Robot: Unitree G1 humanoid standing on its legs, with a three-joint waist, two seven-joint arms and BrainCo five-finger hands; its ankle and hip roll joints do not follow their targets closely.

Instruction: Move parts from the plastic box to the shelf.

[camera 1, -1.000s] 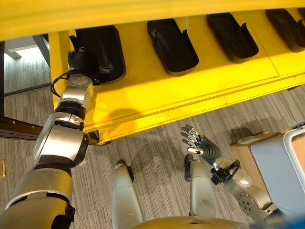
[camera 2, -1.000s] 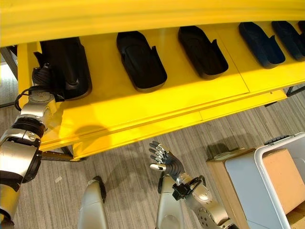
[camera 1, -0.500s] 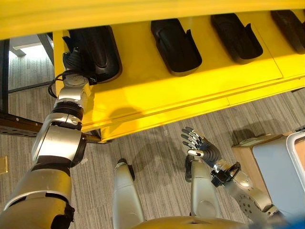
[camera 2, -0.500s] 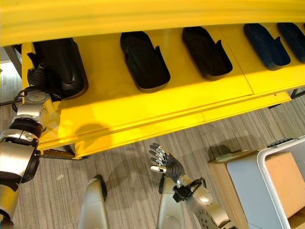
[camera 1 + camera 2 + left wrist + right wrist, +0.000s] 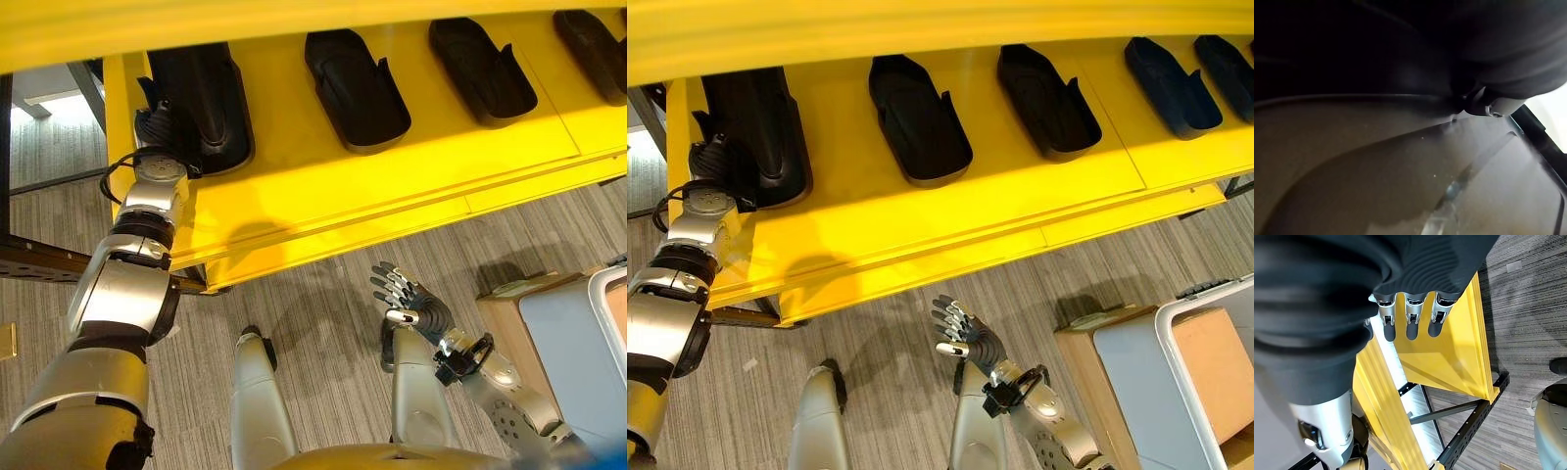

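At the far left end of the yellow shelf (image 5: 392,186), the left hand (image 5: 157,122) is up against the black part (image 5: 201,103) sitting in the leftmost tray, its dark ribbed cover pressed to the left side of that part. The fingers are buried behind the part, so I cannot tell whether they grip it or have let go; the left wrist view gives just dark plastic very close and no fingers to read. The part lies with its long axis running away from the robot, towards the back of the shelf, and the hand meets it along its left long side. Three more black trays (image 5: 919,119) sit in a row to the right along the shelf, well apart from each other. Down low, the right hand (image 5: 960,338) hovers over the grey floor with fingers straight and spread, holding nothing, well short of the shelf. The plastic box (image 5: 1205,362) sits at the lower right, nearer that right hand. My read: the placing looks about done.
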